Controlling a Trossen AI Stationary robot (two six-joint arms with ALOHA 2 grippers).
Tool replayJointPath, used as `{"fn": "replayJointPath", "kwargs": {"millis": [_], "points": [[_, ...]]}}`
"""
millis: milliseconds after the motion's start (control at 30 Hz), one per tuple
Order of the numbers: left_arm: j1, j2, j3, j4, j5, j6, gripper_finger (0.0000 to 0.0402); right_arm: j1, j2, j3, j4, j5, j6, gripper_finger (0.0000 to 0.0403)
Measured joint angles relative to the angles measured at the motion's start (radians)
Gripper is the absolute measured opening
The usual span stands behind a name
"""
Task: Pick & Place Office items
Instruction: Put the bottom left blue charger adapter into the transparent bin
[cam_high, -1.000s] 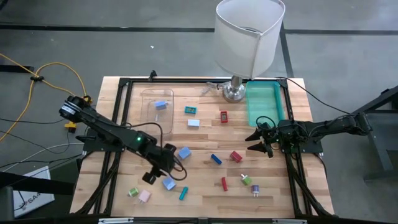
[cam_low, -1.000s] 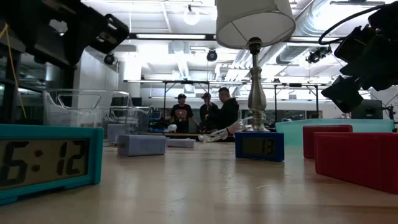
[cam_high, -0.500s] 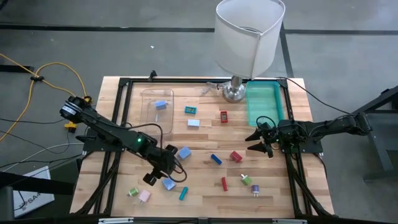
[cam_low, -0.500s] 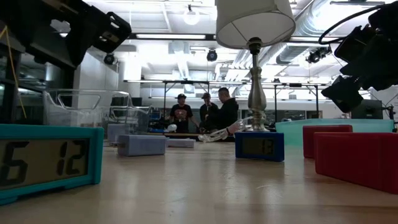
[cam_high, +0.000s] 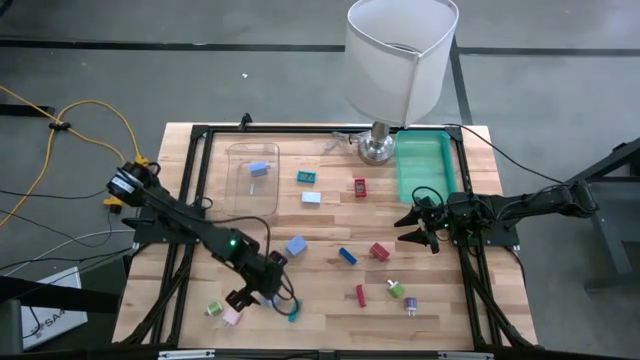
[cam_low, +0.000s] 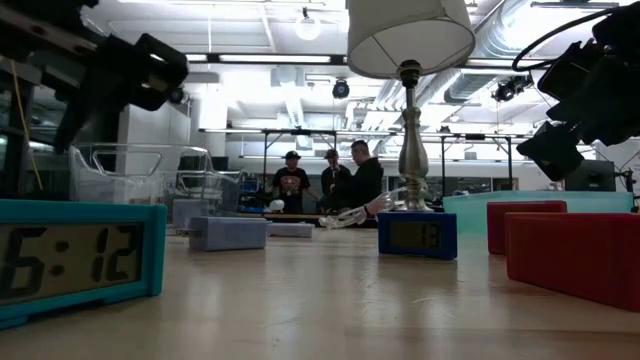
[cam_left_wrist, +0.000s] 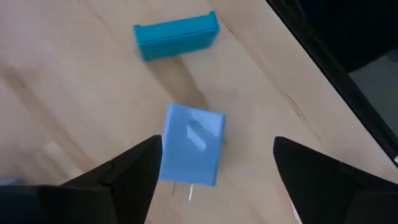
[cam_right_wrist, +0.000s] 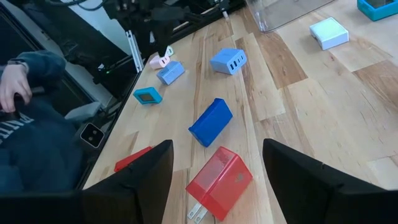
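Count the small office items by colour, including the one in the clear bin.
Light blue: 3
White or pale blue: 1
Red: 3
Teal: 2
Green: 2
Dark blue: 1
Pink: 1
Purple: 1
Total: 14

Even overhead light is falling on the bench (cam_high: 330, 270) in the high view, casting only faint, short shadows. In the low view, ceiling strip lights (cam_low: 300, 58) are glaring white, while the nearest teal clock (cam_low: 80, 258) and red block (cam_low: 575, 255) are looking soft and oversized. In the left wrist view a light blue block (cam_left_wrist: 191, 144) is throwing a soft shadow, and the left hand's fingers (cam_left_wrist: 124, 180) are showing dark and blurred.
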Motion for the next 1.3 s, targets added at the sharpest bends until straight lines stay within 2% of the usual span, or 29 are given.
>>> {"fn": "replayJointPath", "kwargs": {"millis": [300,533,700,967,1300], "points": [[-0.034,0.013,0.000,0.033,-0.138,0.011,0.0303,0.000,0.000,0.000,0.001,0.000,0.000,0.0235],[-0.069,0.048,0.000,0.034,-0.159,-0.023,0.0303,0.000,0.000,0.000,0.001,0.000,0.000,0.0235],[-0.105,0.048,0.008,0.019,-0.239,-0.045,0.0303,0.000,0.000,0.000,0.001,0.000,0.000,0.0235],[-0.106,0.084,0.053,-0.060,-0.256,-0.112,0.0303,0.000,0.000,0.000,0.001,0.000,0.000,0.0235],[-0.082,0.177,0.136,-0.147,-0.229,-0.065,0.0303,0.000,0.000,0.000,0.001,0.000,0.000,0.0235]]}}
